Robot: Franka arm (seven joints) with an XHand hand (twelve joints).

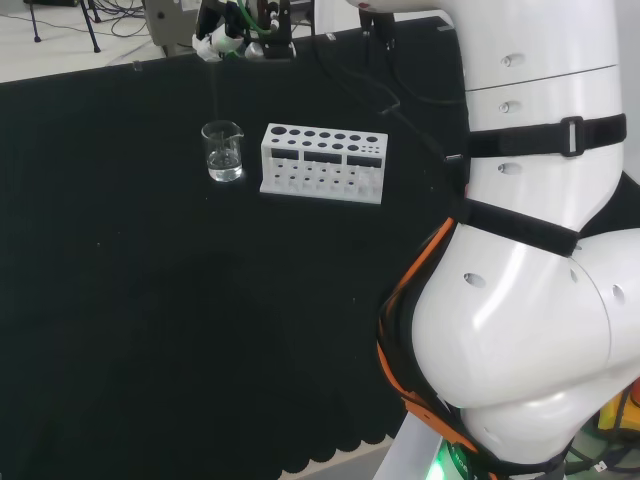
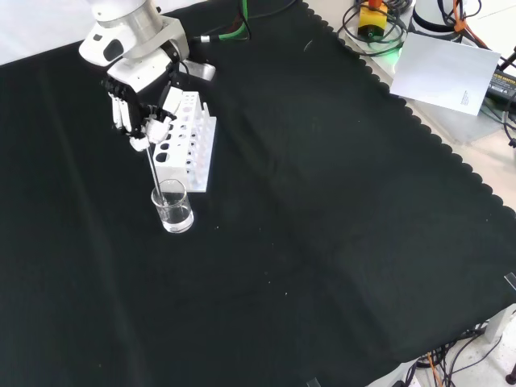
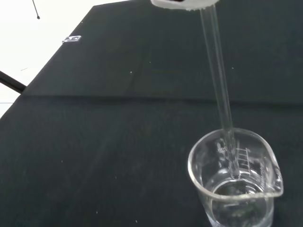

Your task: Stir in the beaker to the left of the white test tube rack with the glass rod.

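Note:
A small clear glass beaker with some clear liquid stands on the black cloth, left of the white test tube rack in the head view. The hand hangs above the beaker, its fingers curled round the top of a thin glass rod. The rod reaches down into the beaker; in the wrist view its lower end sits inside the rim, above the liquid's surface.
The arm's big white links stand at the head view's right. A white sheet of paper and cables lie off the cloth at the front view's top right. Wide bare black cloth spreads around the beaker and rack.

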